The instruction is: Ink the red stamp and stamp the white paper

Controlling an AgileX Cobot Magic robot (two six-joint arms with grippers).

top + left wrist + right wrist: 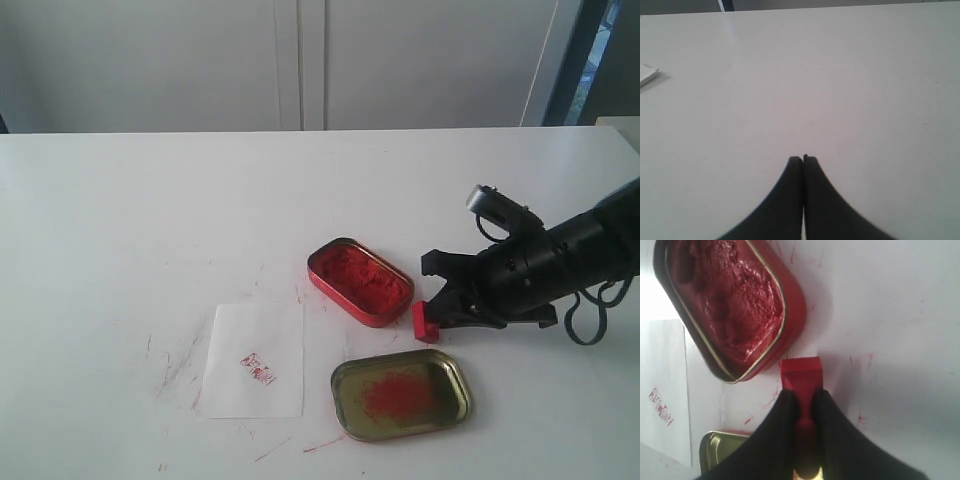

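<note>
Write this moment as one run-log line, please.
right hand: shut on red stamp | stamp: beside open ink tin | white paper: one red imprint | left hand: shut, empty

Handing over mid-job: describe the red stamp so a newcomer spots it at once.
On the white table, find the open red tin of ink paste and the gold lid nearer the camera. Between them, off the tin's right end, the right gripper pinches the red stamp. It is a small solid red block, far smaller than tin or lid.
</note>
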